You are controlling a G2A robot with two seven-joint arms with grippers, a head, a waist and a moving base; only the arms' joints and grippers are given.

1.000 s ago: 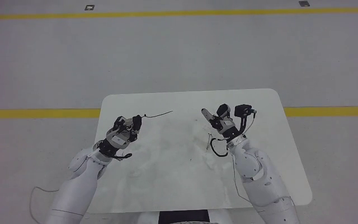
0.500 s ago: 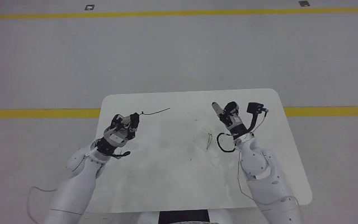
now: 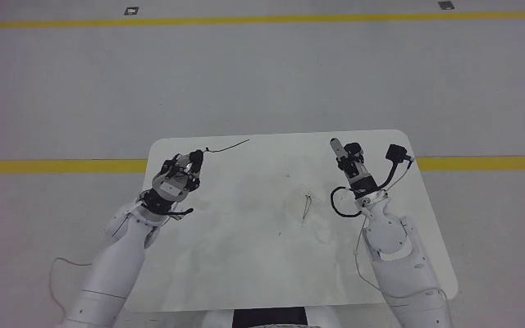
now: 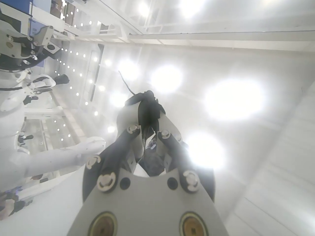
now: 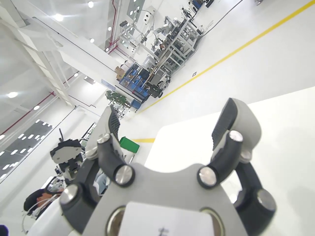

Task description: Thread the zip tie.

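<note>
One-sided grasp: clamps thin black plastic zip tie in left gripper above far-left corner of white rectangular table, tail jutting free, pinched end hidden between pads. Holds right gripper spread wide, empty.

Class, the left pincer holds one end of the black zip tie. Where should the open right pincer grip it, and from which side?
Probably its free tail, from the side of the right pincer, closing across the strap: the zip tie juts thin and nearly straight from the shut left pincer toward that side.
</note>
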